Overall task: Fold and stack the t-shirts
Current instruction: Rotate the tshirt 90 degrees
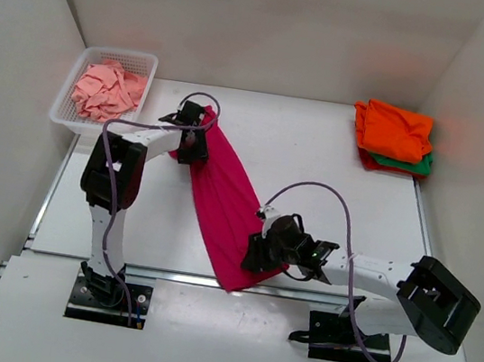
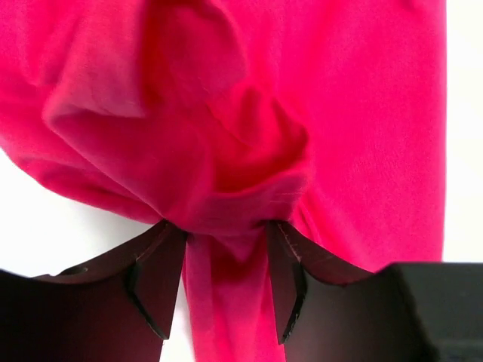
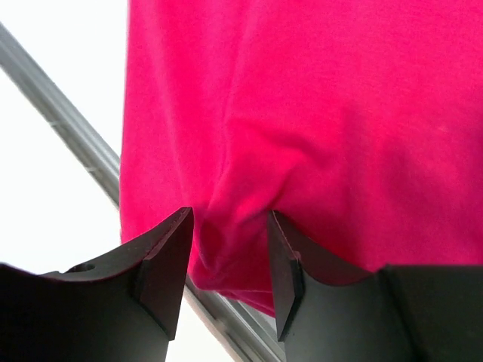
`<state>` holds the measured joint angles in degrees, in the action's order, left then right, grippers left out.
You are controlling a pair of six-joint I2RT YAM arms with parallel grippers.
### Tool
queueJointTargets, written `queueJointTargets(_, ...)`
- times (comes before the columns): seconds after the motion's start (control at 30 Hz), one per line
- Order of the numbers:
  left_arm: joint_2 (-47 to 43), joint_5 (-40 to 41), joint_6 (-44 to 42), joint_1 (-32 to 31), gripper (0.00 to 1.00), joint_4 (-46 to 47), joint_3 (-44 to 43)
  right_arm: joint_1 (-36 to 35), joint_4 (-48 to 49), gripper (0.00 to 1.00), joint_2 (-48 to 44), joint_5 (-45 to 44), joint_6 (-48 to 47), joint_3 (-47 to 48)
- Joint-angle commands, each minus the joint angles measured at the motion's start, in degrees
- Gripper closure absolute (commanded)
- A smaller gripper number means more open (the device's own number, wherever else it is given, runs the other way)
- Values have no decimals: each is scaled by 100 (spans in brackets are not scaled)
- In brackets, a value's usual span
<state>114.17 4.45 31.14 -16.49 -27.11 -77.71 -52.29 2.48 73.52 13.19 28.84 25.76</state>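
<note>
Red t-shirt point(image 1: 369, 162) mostly buried under orange t-shirt point(image 1: 395, 129) and green t-shirt point(image 1: 420, 167), magenta t-shirt point(image 2: 339, 113) cropped in wrist views

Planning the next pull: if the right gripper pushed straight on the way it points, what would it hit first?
The shirt: the right gripper pinches a fold of it, and cloth fills the view ahead. What lies behind the cloth is hidden.

Robot lab cell: plain white walls point(image 1: 266, 21) boxing white table point(image 1: 316, 174); arms point(image 1: 116, 171) bolted on black base plates point(image 1: 82, 303).
</note>
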Motion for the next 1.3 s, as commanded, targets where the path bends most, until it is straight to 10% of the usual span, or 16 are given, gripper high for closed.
queueJointTargets(0.0,421,92,-116,-65,43,-57,-769,-526,234,58,364,-316,252,-221)
queueJointTargets(0.5,3250,-242,-775,-232,46,-2174,-5672,-853,983,59,2044,-440,105,825)
queueJointTargets(0.7,2930,-682,-854,-21,46,-2940,-6547,-818,877,58,2456,682,-844,1072)
queueJointTargets(0.8,1728,-673,-933,58,44,-2582,-5428,-722,676,56,2649,1026,-1160,1317)
queueJointTargets(1.03,-2482,-1315,-661,612,39,-549,294,-432,-483,54,2011,614,-1698,1854)
queueJointTargets(1.27,-4944,-963,-320,-424,39,-665,3556,-27,-672,52,52,263,-1076,1091)
